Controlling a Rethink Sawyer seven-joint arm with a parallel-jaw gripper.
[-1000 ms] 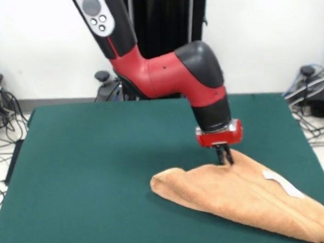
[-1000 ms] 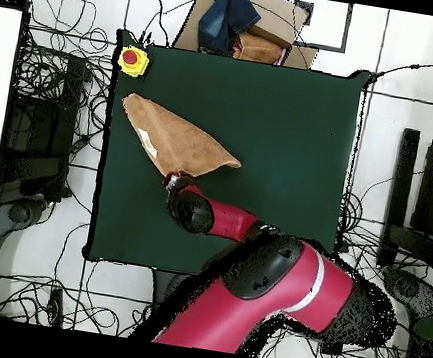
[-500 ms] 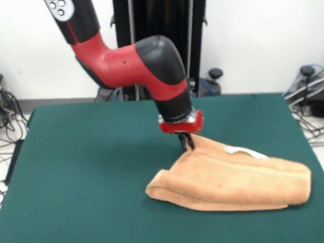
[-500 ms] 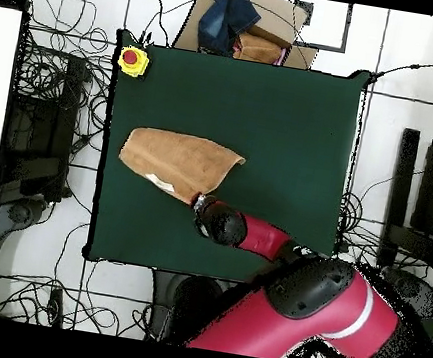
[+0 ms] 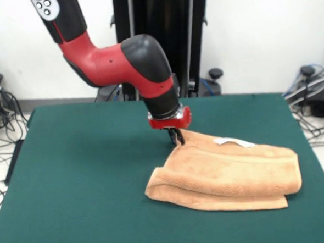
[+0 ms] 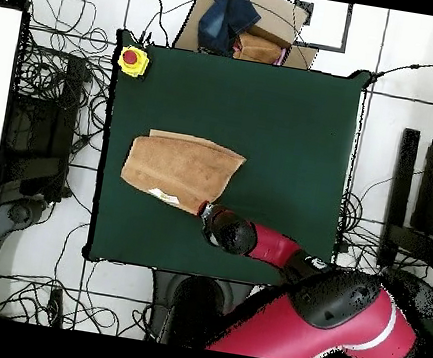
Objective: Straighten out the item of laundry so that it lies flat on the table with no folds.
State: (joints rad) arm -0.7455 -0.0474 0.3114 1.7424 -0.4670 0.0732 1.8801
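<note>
The towel [image 5: 225,170] [image 6: 183,169] lies folded over on itself on the green table [image 5: 88,181] [image 6: 289,128], nearer the edge beside the yellow button box [image 6: 132,59] than the opposite one. The gripper [image 5: 176,137] [image 6: 206,209] has its jaws pinched closed on the towel's corner facing the robot's edge, lifting it slightly. A white tag [image 5: 233,142] shows on top.

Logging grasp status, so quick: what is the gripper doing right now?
Gripper: shut on the folded light orange-tan terry towel, pinching its far corner just above the dark green felt table.
</note>
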